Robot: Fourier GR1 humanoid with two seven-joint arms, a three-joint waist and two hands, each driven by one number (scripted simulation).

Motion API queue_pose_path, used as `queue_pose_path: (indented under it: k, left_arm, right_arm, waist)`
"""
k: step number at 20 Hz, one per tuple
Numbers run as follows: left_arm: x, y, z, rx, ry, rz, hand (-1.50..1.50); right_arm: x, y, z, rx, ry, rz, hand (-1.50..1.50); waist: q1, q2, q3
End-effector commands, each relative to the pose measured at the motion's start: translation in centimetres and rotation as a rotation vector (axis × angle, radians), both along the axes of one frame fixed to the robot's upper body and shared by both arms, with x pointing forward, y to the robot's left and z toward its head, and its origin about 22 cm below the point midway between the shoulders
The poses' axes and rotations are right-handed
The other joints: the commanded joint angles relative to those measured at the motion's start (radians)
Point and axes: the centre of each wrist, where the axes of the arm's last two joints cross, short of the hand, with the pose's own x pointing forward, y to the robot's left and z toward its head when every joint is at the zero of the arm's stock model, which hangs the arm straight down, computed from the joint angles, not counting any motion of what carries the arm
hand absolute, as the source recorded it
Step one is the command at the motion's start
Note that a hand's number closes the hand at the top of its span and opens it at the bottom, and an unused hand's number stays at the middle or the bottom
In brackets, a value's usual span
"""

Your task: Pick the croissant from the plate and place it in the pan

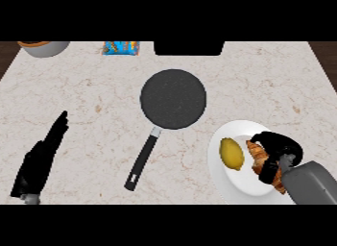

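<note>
Currently right robot hand [279, 145] curled around croissant [258, 155] on plate [234, 186]; left robot hand [38, 166] flat, released.

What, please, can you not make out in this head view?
In the head view, the croissant is mostly hidden under the right hand curled round it; whether it touches the plate is unclear.
The bowl and black object are cut off by the top edge.
Print on the blue packet is too small to read.

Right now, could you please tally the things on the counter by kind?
Food: 2 (croissant, lemon)
Pans: 1 (pan)
Dishes: 2 (plate, bowl)
Packets: 1 (blue packet)
Unidentified: 1 (black object at the far edge)
Total: 7
</note>
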Motion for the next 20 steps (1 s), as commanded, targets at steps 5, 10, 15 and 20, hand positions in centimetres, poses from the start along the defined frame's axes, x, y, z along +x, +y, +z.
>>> queue_pose_path:
  k: [5,10,15,20]
  left_arm:
    - [-1.7,-0.6,0.1,0.009,0.007,-0.008,0.00]
    - [-0.6,-0.7,0.6,0.008,0.008,0.021,0.00]
    - [0.5,0.8,0.1,0.007,0.005,0.002,0.00]
    - [-0.2,-0.4,-1.3,0.006,0.007,0.022,0.00]
  right_arm:
    - [0.7,0.8,-1.0,0.115,0.031,-0.047,1.50]
    - [-0.9,-0.7,-0.7,0.088,-0.126,-0.229,1.50]
    - [-1.6,-0.9,-1.4,0.063,-0.255,-0.321,1.50]
    - [-0.1,-1.9,2.9,-0.066,-0.577,-0.301,1.50]
  waist:
    - [0.008,0.006,0.007]
    - [-0.001,0.004,0.007]
    - [-0.003,0.006,0.007]
    - [-0.003,0.005,0.006]
